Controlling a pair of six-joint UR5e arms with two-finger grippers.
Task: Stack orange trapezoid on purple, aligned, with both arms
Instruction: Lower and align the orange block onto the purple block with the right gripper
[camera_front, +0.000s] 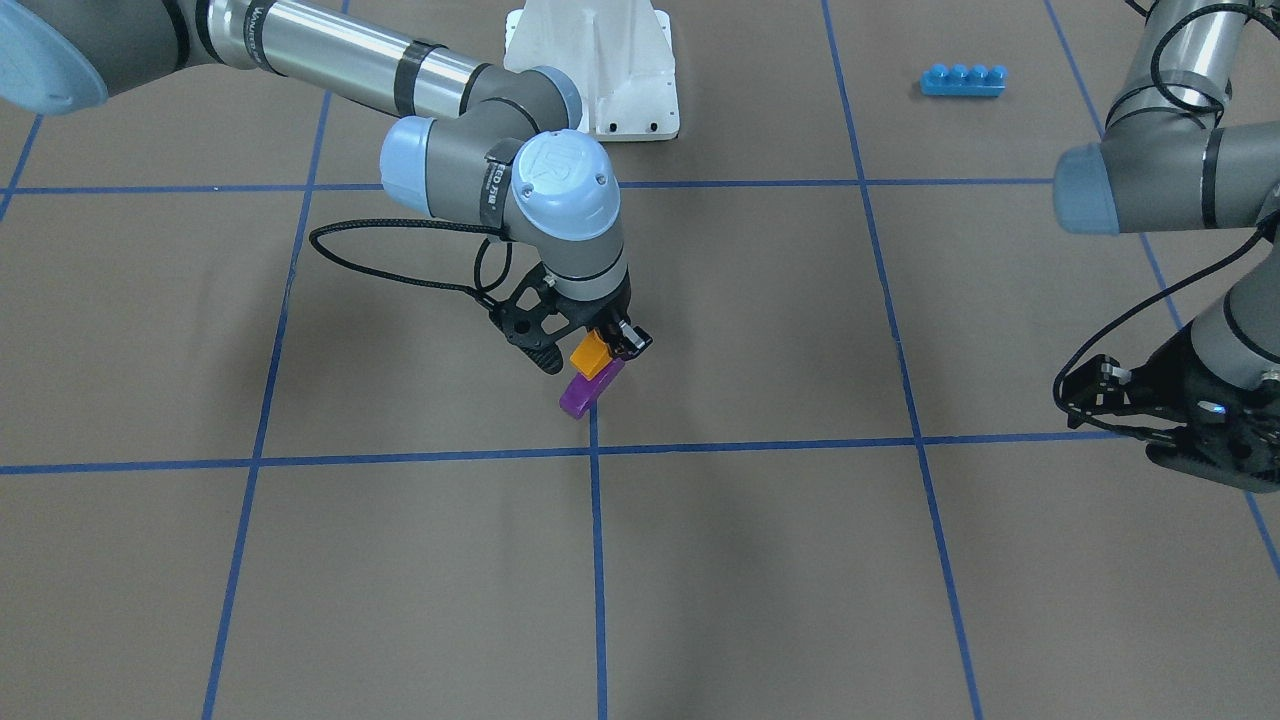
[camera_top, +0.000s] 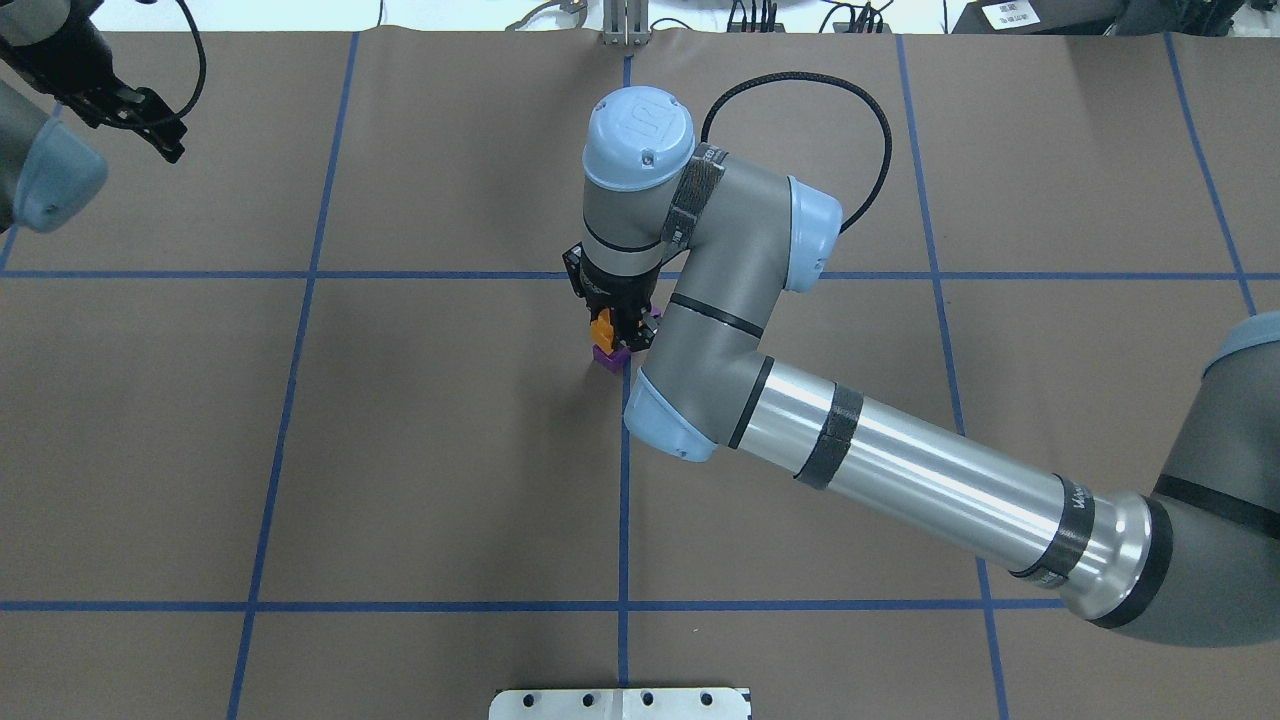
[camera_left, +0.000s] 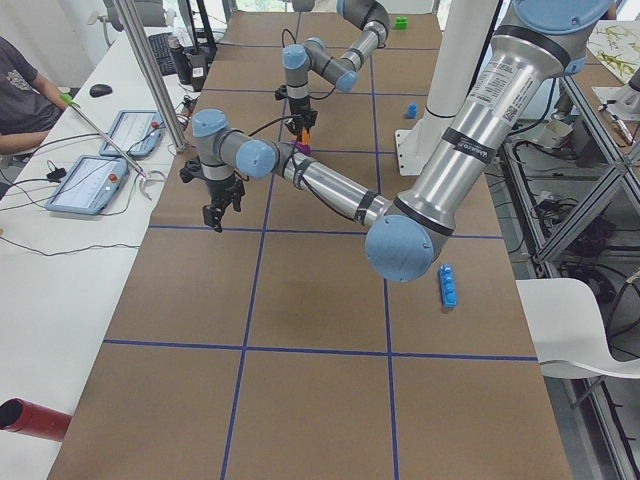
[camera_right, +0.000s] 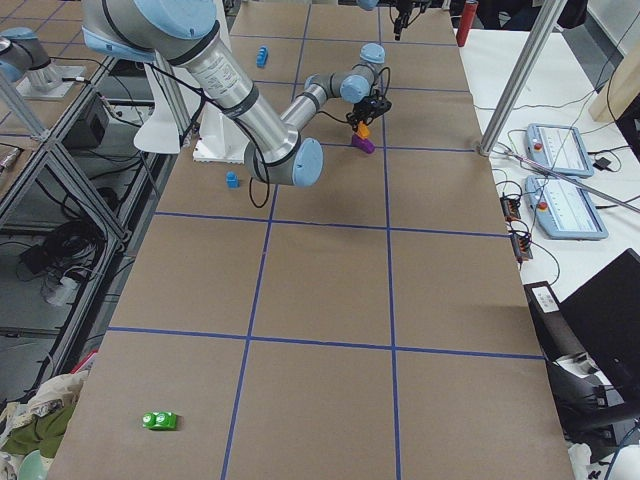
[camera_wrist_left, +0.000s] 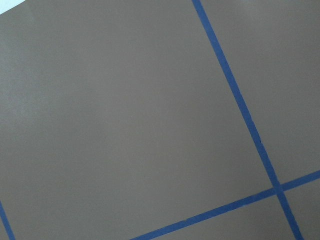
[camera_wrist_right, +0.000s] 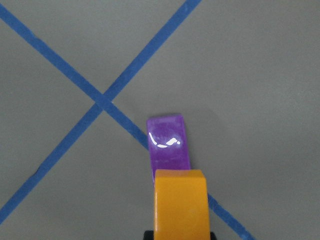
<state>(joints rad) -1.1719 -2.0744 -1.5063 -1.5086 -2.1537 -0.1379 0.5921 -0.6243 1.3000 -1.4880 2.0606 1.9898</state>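
Note:
My right gripper (camera_front: 603, 358) is shut on the orange trapezoid (camera_front: 590, 354) near the table's centre. It holds the brick right over the near end of the purple wedge (camera_front: 590, 391), which lies on the brown table beside a blue tape crossing. In the right wrist view the orange trapezoid (camera_wrist_right: 181, 202) covers the purple brick's (camera_wrist_right: 169, 142) near end. I cannot tell whether the two are pressed together. The stack also shows in the overhead view (camera_top: 606, 340). My left gripper (camera_front: 1165, 425) hangs open and empty far off to the side, above bare table.
A blue four-stud brick (camera_front: 962, 80) lies near the robot's white pedestal (camera_front: 595, 70). A small blue brick (camera_right: 231, 180) and a green brick (camera_right: 160, 421) lie far from the stack. Blue tape lines divide the brown table.

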